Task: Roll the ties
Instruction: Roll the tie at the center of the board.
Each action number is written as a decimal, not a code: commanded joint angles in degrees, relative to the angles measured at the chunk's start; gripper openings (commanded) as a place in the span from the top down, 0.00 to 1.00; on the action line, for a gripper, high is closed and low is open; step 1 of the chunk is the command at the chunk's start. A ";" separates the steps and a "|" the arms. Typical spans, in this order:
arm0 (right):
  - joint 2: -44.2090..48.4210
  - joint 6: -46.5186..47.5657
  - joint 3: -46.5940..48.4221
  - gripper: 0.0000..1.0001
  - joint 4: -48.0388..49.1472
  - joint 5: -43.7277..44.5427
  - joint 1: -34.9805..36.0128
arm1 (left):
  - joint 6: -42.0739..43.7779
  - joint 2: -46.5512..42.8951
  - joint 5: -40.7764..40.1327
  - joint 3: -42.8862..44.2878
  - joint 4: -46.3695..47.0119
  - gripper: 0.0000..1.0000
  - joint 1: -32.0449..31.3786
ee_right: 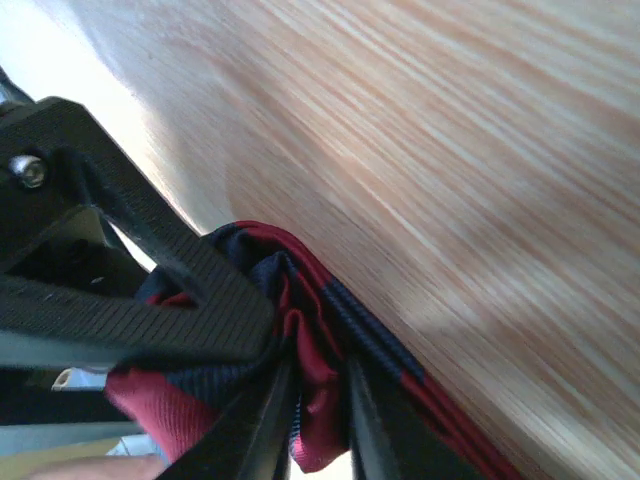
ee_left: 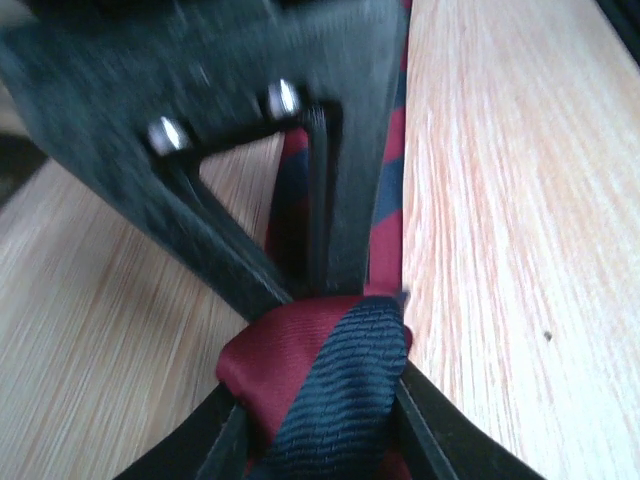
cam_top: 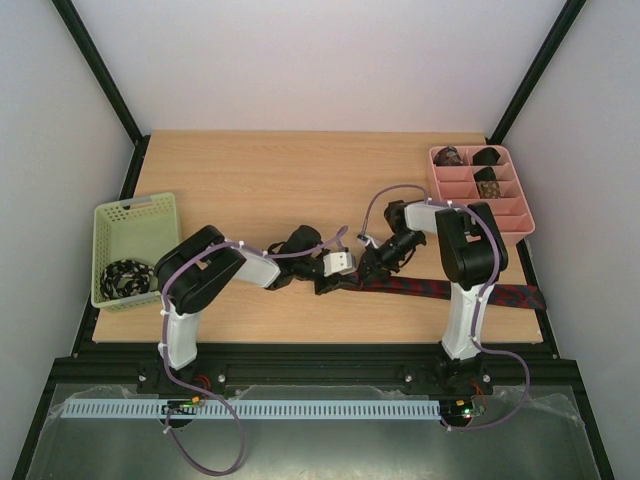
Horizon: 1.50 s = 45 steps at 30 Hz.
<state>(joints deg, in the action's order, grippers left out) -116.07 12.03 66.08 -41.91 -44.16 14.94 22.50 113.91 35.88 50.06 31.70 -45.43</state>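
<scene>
A dark red tie with navy stripes point(cam_top: 450, 290) lies along the table's near edge, its long tail running right. Its left end is bunched into a small roll point(ee_left: 290, 345) between both grippers. My left gripper point(ee_left: 320, 405) is shut on that roll, with a finger pressed on each side. My right gripper point(ee_right: 318, 400) meets it from the opposite side and has a fold of the same tie point(ee_right: 340, 300) pinched between its fingers. In the top view the two grippers, left point(cam_top: 335, 278) and right point(cam_top: 372, 272), sit nearly touching at the table's middle front.
A pale green mesh basket point(cam_top: 135, 215) at the left holds a black-white coiled tie point(cam_top: 125, 277). A pink divided tray point(cam_top: 520, 215) at the back right holds four rolled ties point(cam_top: 487, 156). The table's front edge runs just below the tie.
</scene>
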 commanded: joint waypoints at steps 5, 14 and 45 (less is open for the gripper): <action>0.43 4.13 4.11 0.62 -5.78 5.79 -2.88 | 8.48 1.98 -7.35 -2.73 -16.37 0.73 -0.31; 2.05 0.94 8.64 0.54 -11.19 -1.60 -4.22 | 8.57 2.84 -8.68 -0.46 -18.93 0.75 -0.54; 3.32 -1.27 7.11 0.50 -18.53 -0.07 0.54 | 6.77 2.35 -9.43 -0.46 -19.88 0.73 -0.69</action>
<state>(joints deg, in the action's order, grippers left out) -110.32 10.24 73.34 -56.42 -40.40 13.98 29.12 113.21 33.01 52.49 21.89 -45.76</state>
